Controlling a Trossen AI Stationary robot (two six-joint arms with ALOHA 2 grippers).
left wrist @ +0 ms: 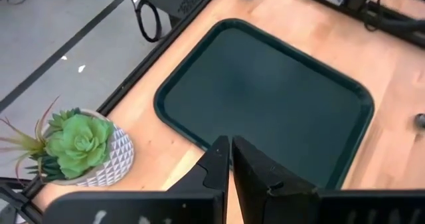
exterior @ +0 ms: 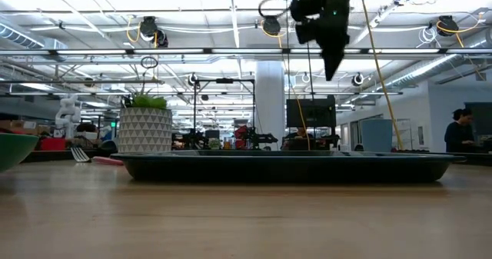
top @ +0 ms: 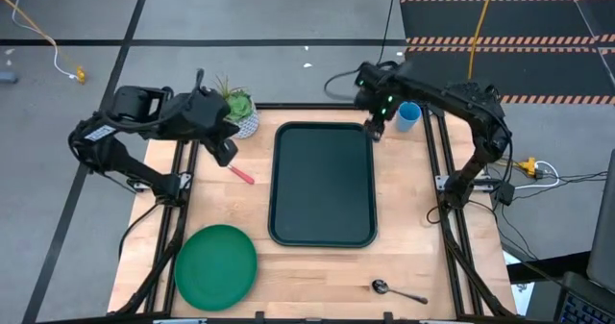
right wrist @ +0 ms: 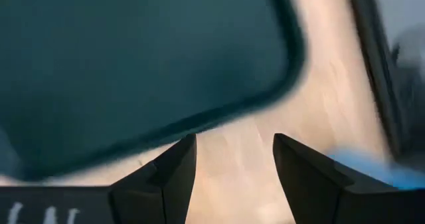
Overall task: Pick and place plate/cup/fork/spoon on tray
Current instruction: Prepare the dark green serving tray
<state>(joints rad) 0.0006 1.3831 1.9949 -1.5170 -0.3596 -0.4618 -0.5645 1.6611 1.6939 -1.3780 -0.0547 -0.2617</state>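
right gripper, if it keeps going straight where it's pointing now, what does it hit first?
Most likely bare table. The right gripper, open, points down at the wood strip just off the tray corner, with the cup off to one side. Nothing shows between the fingers, though depth is hard to judge.

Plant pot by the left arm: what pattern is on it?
The plant pot is white with a dark triangular pattern, clearest in the left wrist view.

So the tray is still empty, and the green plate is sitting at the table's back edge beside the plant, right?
Not quite. The tray is empty, but the green plate lies at the table's front left corner, far from the plant at the back, as the high view shows.
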